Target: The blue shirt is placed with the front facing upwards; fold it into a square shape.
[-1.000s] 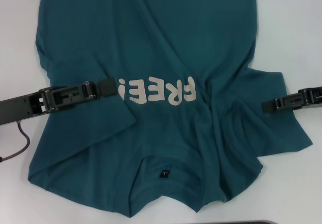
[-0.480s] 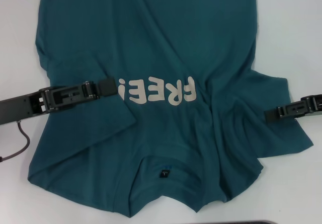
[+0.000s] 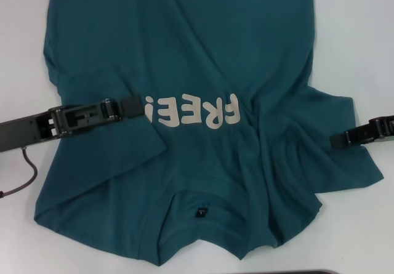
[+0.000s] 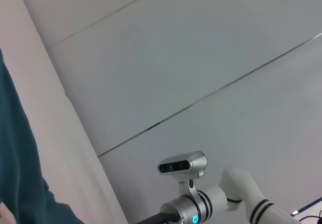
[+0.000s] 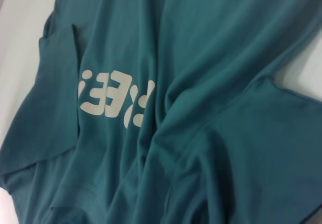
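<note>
Left gripper [image 3: 134, 106]: over the blue shirt [image 3: 184, 52], tip just beside the "!" of the cream lettering [image 3: 192, 111]; can't tell if it truly pinches fabric. Right gripper [image 3: 342, 140]: at the shirt's right sleeve edge, tip over cloth; open or closed, can't tell.

Item: blue shirt, front up, spread on the white table [image 3: 357, 34], collar and neck label [image 3: 201, 212] toward the robot, hem running out of view at the far side. Left sleeve area already lapped inward along a diagonal crease; right half bunched, ridges running from chest to right sleeve.

Step (judged): spreading the shirt out, right sleeve being drawn outward. Next calls for a firm hold on the right sleeve/edge, then a pull outward, away from centre, cloth kept taut so wrinkles don't get folded in.

Pose: both arms reach in from the sides, left gripper level, right one tilted down, low over the table. Cable [image 3: 24, 175] loops beneath left arm.
</note>
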